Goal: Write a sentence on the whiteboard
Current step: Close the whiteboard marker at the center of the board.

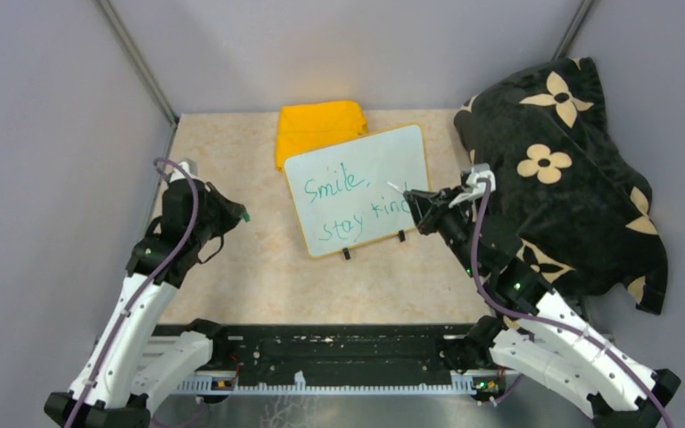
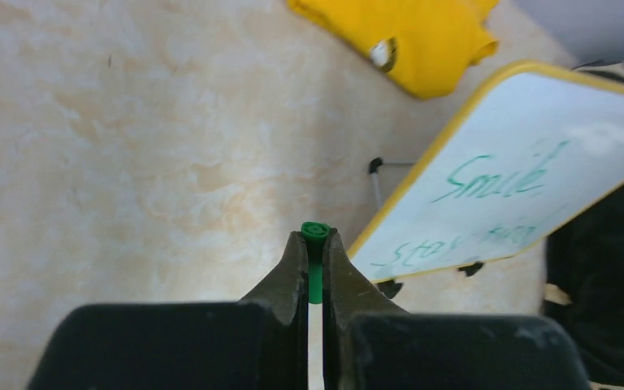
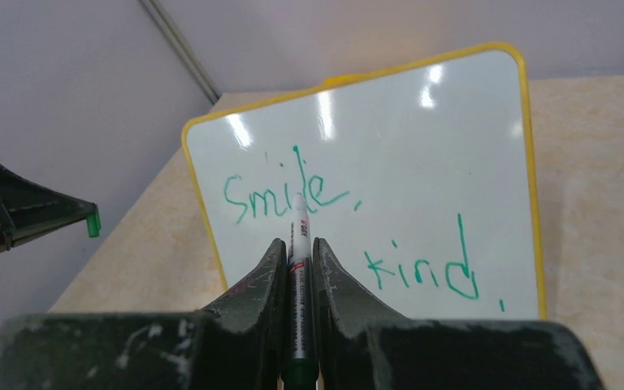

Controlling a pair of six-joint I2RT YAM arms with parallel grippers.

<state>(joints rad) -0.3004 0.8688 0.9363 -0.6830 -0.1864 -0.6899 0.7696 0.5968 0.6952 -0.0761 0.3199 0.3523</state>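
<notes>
The board (image 1: 383,160) is seen lying tilted on the worktop (image 1: 232,267) at the centre of the top view, with a yellow cloth (image 1: 318,129) at its upper left edge. The sentence (image 1: 328,187), "Smile, stay kind", is written across it in green on two lines, and a closing dot is visible after "kind" in the right wrist view.

The right claw (image 3: 296,248) is closed tight on a marker (image 3: 300,276), which is pointed over the board's right half. Whether the tip touches the surface cannot be told. The left claw (image 2: 315,244), held left of the board and apart from it, is pinched shut on a small green cap (image 2: 315,231).

The writing is judged to be finished, so the step in hand is taken to be recapping. For that, the two claws would have to be brought together, the cap lined up squarely with the tip, and the cap pressed home without the marker being allowed to slip.
</notes>
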